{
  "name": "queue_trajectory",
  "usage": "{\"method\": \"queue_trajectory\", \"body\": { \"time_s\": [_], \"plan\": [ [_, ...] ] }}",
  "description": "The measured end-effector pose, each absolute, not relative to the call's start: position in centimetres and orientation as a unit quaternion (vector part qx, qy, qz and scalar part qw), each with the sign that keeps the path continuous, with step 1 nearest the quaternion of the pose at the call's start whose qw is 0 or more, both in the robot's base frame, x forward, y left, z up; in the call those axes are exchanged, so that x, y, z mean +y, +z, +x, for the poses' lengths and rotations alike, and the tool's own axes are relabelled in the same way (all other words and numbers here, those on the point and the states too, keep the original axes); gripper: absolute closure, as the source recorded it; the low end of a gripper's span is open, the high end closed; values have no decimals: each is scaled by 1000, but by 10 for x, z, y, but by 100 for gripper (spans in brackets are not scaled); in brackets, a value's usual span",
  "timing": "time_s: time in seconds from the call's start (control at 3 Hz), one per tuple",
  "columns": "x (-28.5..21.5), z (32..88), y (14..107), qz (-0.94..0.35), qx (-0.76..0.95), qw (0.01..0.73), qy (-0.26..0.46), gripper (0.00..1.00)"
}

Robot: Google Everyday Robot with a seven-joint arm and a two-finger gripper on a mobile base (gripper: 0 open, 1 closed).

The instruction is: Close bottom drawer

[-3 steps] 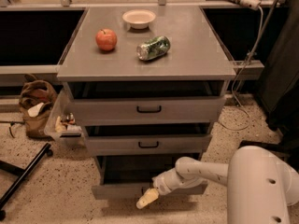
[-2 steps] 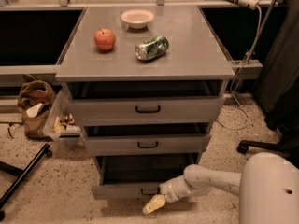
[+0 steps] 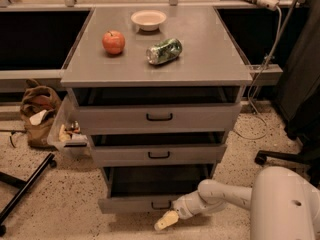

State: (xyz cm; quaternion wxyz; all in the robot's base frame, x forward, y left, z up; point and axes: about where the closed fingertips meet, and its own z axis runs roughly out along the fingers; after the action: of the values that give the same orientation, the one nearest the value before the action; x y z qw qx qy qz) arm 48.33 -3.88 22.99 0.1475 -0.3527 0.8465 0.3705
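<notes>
The bottom drawer [image 3: 127,204] is the lowest of 3 in the grey table [image 3: 205,59] and it stands pulled out. Its dark inside shows behind a plain grey front panel that has a small black handle [image 3: 161,204]. The claw [image 3: 166,221] is low, just in front of and below that panel, right of the handle, with its pale yellowish tip pointing down and left toward the speckled floor [image 3: 75,209]. The claw is apart, but whether it touches the panel cannot be told. The white arm [image 3: 225,194] reaches to it from the robot's rounded white body [image 3: 285,209] at the lower right.

The top drawer [image 3: 200,118] and middle drawer [image 3: 125,155], each with a black handle, also sit slightly out. On the table are a red apple [image 3: 113,42], a white bowl [image 3: 148,19] behind it, and a green can [image 3: 164,51] lying on its side to the right of the apple. A brown bag [image 3: 37,109] and a clear plastic bin [image 3: 67,134] sit on the floor at the table's left side.
</notes>
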Motion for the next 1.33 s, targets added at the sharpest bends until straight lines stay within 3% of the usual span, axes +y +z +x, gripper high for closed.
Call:
{"method": "queue_trajectory", "body": {
  "time_s": [0.67,1.33],
  "plan": [
    [-24,496,217,-358,841,138,381,0],
    [35,547,212,-398,821,141,385,0]
  ]
}}
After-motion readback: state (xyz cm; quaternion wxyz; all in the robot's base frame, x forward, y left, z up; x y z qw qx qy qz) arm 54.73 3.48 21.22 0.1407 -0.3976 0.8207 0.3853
